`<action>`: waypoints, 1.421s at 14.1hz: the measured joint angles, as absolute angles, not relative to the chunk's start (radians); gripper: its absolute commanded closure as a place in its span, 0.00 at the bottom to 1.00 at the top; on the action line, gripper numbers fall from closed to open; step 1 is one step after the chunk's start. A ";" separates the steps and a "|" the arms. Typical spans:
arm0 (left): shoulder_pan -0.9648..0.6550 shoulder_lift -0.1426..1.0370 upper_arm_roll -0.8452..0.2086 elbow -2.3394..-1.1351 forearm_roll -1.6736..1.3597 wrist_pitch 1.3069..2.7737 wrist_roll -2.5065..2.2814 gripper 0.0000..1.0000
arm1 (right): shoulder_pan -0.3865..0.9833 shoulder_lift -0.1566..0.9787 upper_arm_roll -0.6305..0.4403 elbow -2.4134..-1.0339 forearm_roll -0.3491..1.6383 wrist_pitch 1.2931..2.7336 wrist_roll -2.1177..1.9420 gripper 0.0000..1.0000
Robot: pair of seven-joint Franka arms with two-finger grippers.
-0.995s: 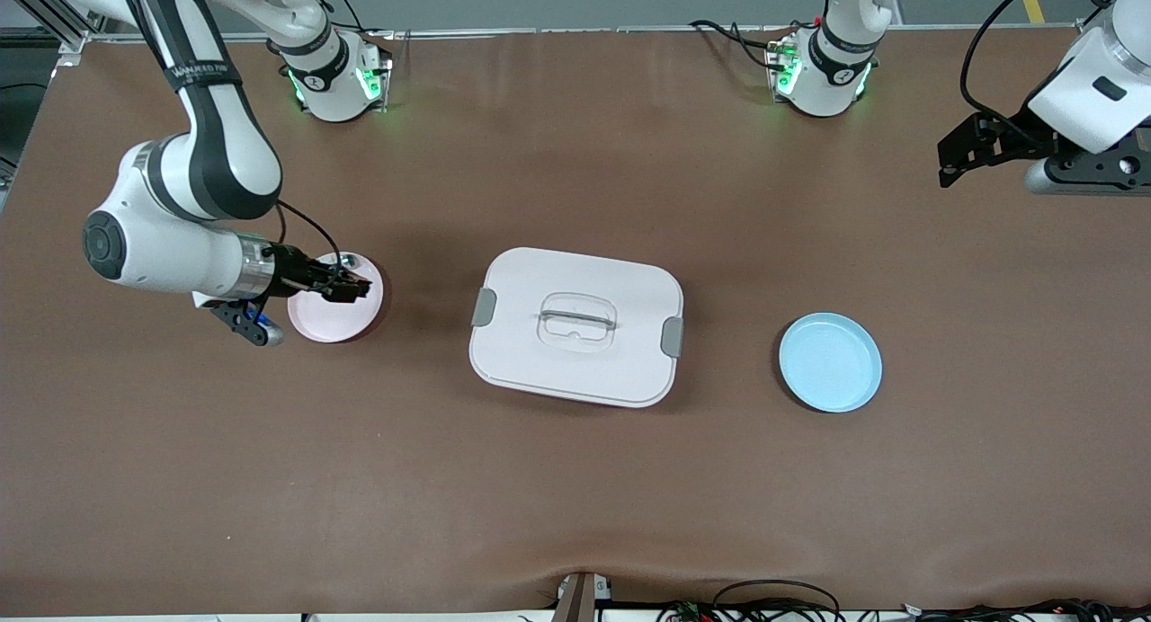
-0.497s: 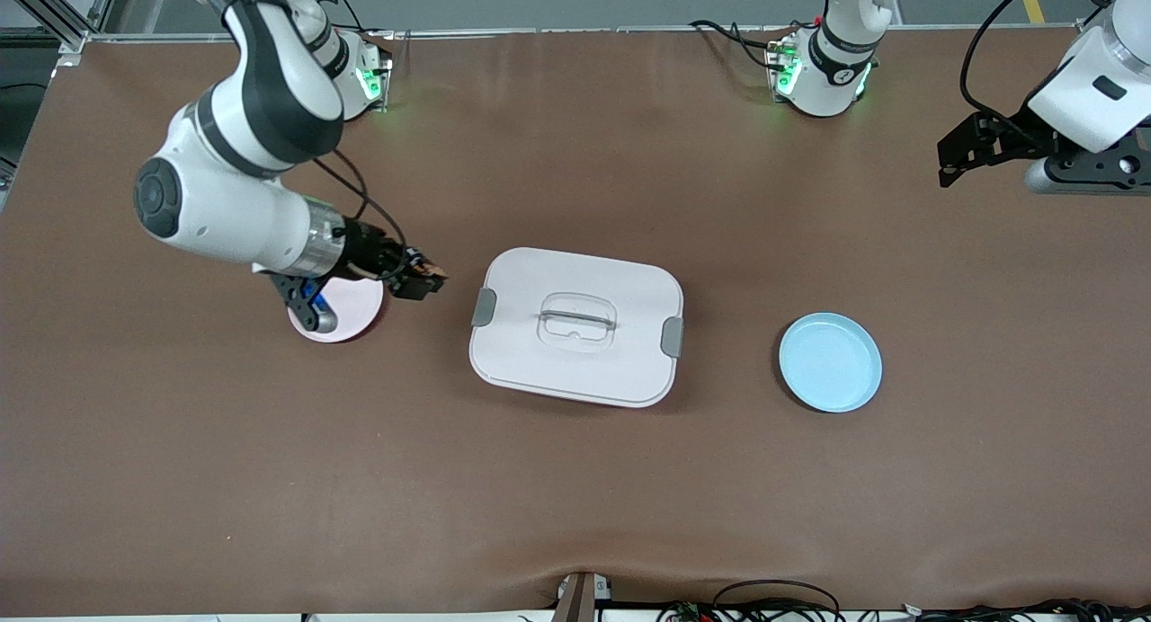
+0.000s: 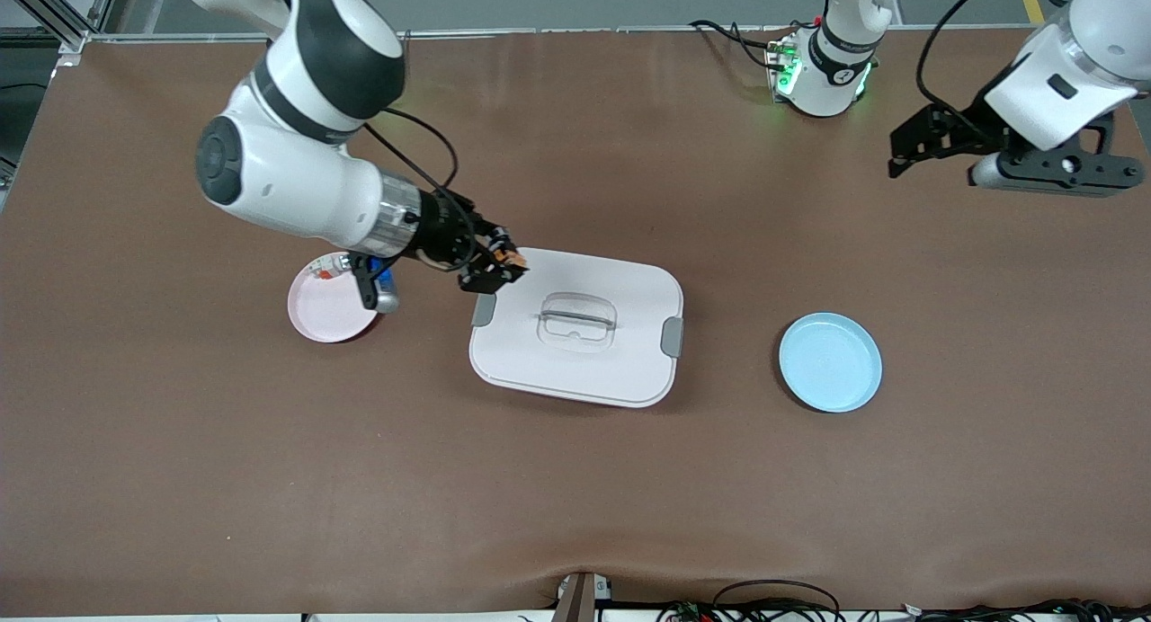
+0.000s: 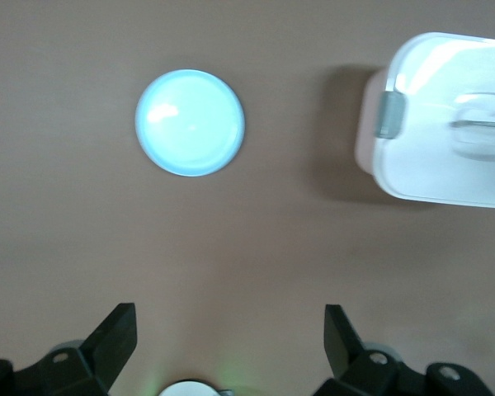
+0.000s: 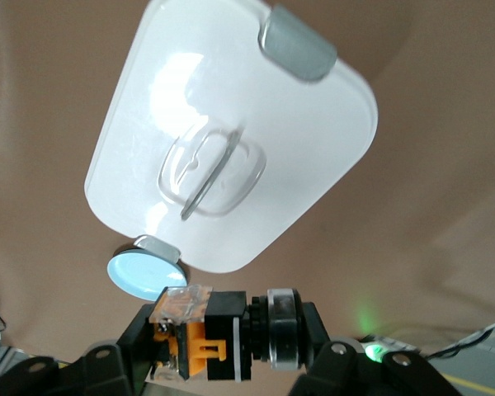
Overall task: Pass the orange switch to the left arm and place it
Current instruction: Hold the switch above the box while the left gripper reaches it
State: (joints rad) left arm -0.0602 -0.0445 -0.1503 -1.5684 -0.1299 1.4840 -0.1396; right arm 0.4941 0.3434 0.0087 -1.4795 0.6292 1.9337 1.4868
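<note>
My right gripper (image 3: pixel 500 264) is shut on the orange switch (image 3: pixel 510 257), a small black block with an orange middle (image 5: pixel 200 342), and holds it in the air over the corner of the white box (image 3: pixel 575 370) at the right arm's end. The box (image 5: pixel 256 99) has a clear lid handle and grey side latches. My left gripper (image 3: pixel 899 155) hangs open and empty above bare table near the left arm's end; its two black fingers (image 4: pixel 115 334) stand wide apart.
A pink plate (image 3: pixel 324 321) with a small silvery part (image 3: pixel 337 264) on its rim lies beside the box toward the right arm's end. A blue plate (image 3: pixel 830 362) lies beside the box toward the left arm's end and shows in the left wrist view (image 4: pixel 190 122).
My right gripper has lifted from the pink plate and carried the orange switch to the box's corner. The left gripper has shifted a little toward the box.
</note>
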 measured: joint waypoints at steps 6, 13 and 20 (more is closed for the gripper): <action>-0.063 -0.044 -0.227 -1.573 -0.265 1.570 -0.144 0.00 | 0.573 0.538 0.009 -1.204 0.692 1.967 1.824 1.00; -0.054 0.024 -0.234 -1.582 -0.479 1.683 -0.144 0.00 | 0.631 0.621 0.033 -1.084 0.702 2.107 1.984 1.00; -0.067 0.141 -0.237 -1.523 -0.606 1.780 -0.134 0.00 | 0.631 0.625 0.037 -1.019 0.704 2.122 2.077 1.00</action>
